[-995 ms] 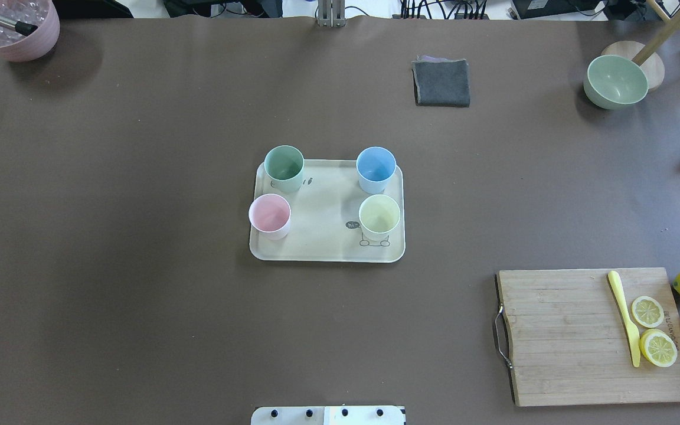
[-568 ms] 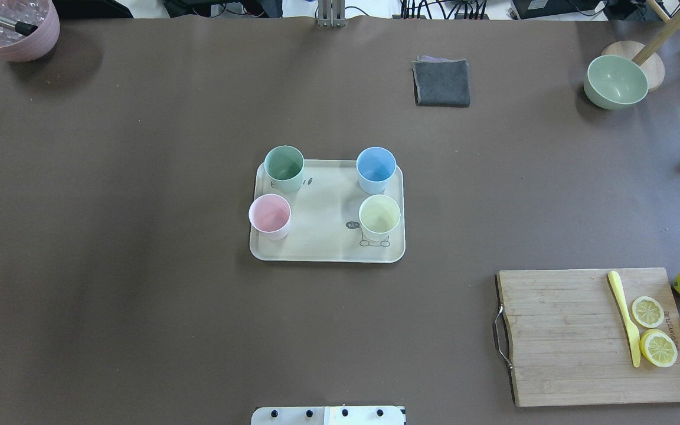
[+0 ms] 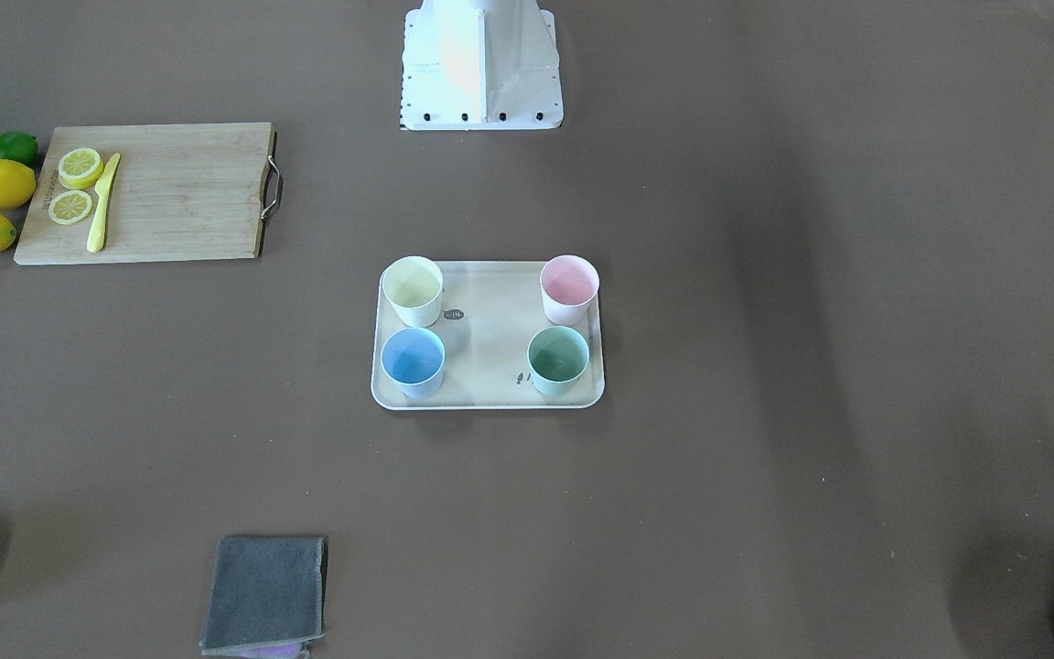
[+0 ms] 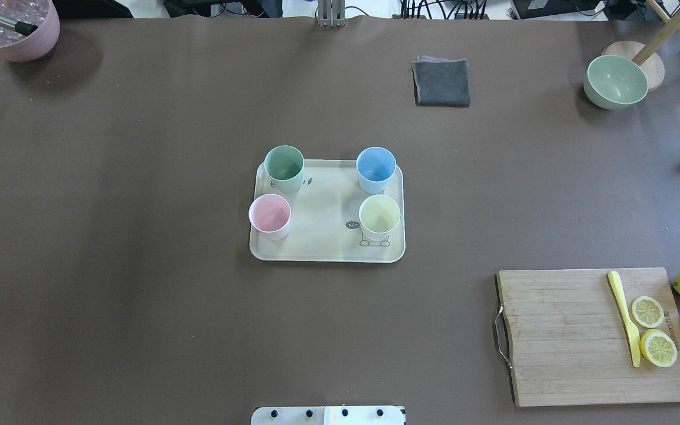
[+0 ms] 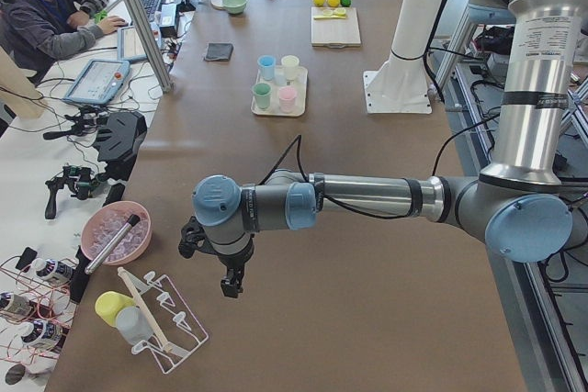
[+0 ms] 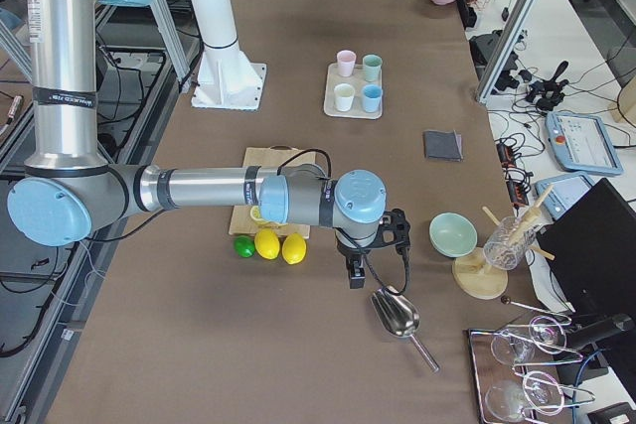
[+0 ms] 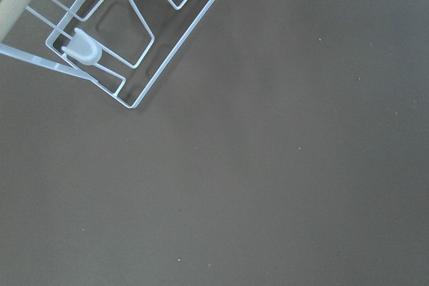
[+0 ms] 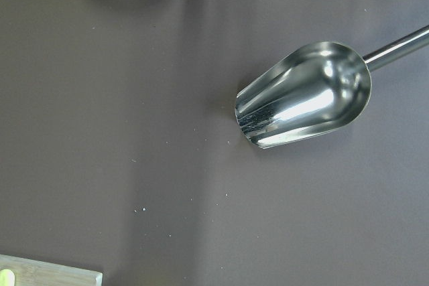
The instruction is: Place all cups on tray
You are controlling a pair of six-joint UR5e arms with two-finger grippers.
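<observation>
Across the last second nothing on the worktop has shifted: every cup and the tray sit exactly where they were, and neither arm has come into the overhead view. I read that as a task already finished, not one stalled.

Nearest the robot, at 4 o'clock from the tray, lies the wooden cutting board (image 4: 558, 336) with its lemon slices, untouched. Next comes the cream tray (image 4: 325, 212) at mid-worktop. Its near row holds the pink cup (image 4: 270, 215) at 8 o'clock, hard by the rim with its base seemingly inside, and the pale yellow cup (image 4: 379, 216) at 4 o'clock. The far row holds the mint green cup (image 4: 284, 167) at 10 o'clock and the light blue cup (image 4: 376, 168) at 2 o'clock. All four stand upright, apart from one another, mouths up and empty.

Farther off, at 1 o'clock, rests a folded grey cloth (image 4: 441, 82).

Both arms are well away at the worktop's ends. The left gripper (image 5: 230, 284) hangs by a white wire rack (image 7: 186, 37); the right gripper (image 6: 354, 277) hangs above a metal scoop (image 8: 305, 95). Only the side views show them, so I cannot tell whether either pair of fingers is spread or closed; nothing appears to be carried. No cup is left to fetch
</observation>
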